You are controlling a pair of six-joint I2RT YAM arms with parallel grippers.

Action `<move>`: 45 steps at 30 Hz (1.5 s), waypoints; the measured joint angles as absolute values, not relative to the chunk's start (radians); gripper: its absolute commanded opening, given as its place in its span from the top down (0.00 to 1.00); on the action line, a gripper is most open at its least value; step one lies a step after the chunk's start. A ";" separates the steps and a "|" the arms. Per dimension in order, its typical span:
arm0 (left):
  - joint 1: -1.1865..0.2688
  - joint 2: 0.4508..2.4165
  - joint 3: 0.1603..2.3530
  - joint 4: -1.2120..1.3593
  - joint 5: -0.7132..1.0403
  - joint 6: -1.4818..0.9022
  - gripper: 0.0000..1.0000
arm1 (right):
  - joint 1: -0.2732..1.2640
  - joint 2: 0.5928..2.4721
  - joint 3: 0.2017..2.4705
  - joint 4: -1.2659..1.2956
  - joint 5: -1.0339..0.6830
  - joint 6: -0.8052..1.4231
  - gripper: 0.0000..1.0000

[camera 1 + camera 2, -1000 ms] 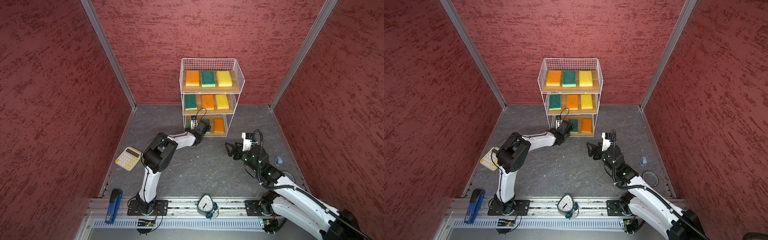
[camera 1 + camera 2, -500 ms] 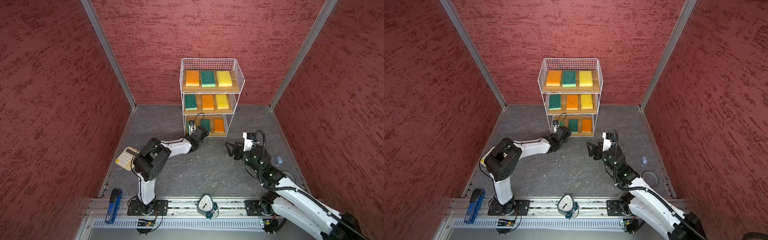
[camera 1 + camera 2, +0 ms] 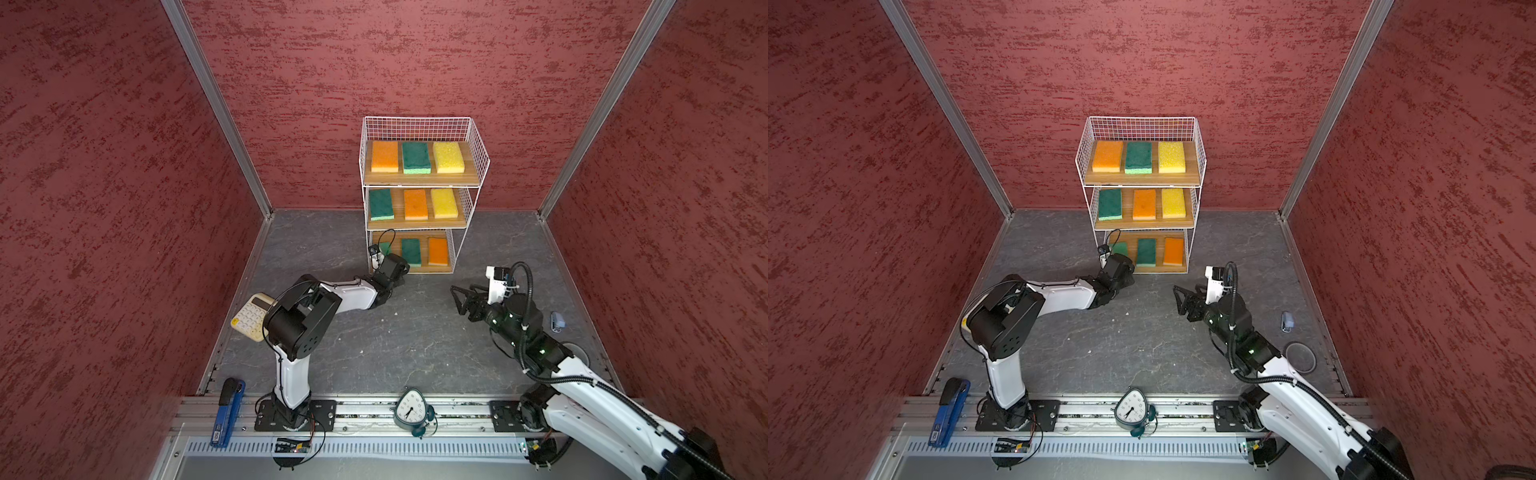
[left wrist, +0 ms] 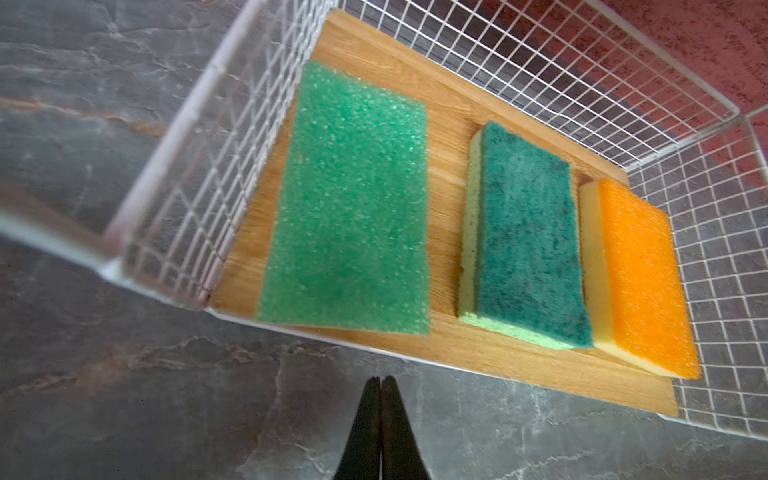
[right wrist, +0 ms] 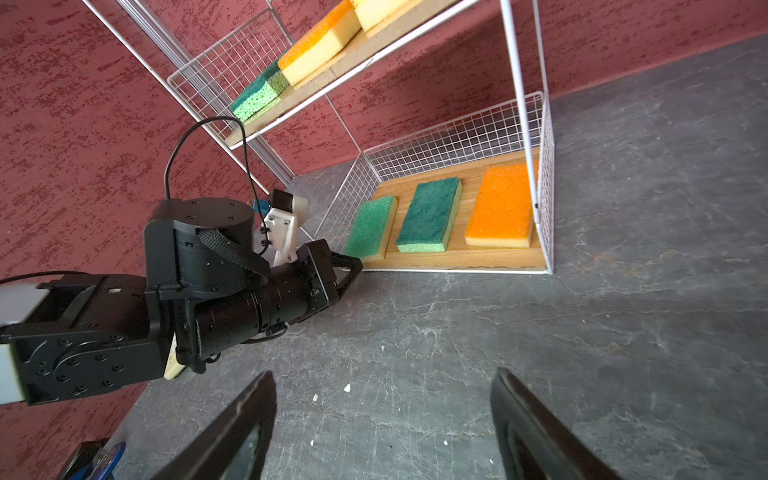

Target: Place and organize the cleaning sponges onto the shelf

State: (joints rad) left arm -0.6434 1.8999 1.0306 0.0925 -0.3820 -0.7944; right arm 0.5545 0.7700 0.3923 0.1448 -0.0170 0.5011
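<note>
The shelf [image 3: 478, 137] stands at the back wall with three sponges on each board. The bottom board [image 4: 478, 349] holds a light-green-faced sponge [image 4: 349, 208], a dark green sponge [image 4: 528, 232] and an orange sponge [image 4: 644, 278], all lying flat. My left gripper [image 4: 380, 379] is shut and empty, low over the floor just in front of that board, nearest the light green sponge [image 5: 370, 226]. In both top views its fingers are hidden under the wrist [image 3: 390, 268]. My right gripper [image 5: 383, 374] hangs open and empty over the bare floor, right of the left one [image 3: 456, 299].
A cream calculator [image 3: 249, 318] lies by the left wall, partly under the left arm. On the front rail are a clock [image 3: 409, 411] and a blue stapler [image 3: 227, 411]. A small blue object [image 3: 557, 322] and a dark ring [image 3: 1300, 357] lie near the right wall.
My left gripper has shut and drawn back out of the bottom tier toward the front, its elbow swinging lower and to the left. The right arm has stayed put.
</note>
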 measured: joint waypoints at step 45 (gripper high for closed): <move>-0.678 2.133 0.797 0.960 -0.463 -1.636 0.89 | 0.554 0.702 0.360 0.142 -0.019 0.501 0.18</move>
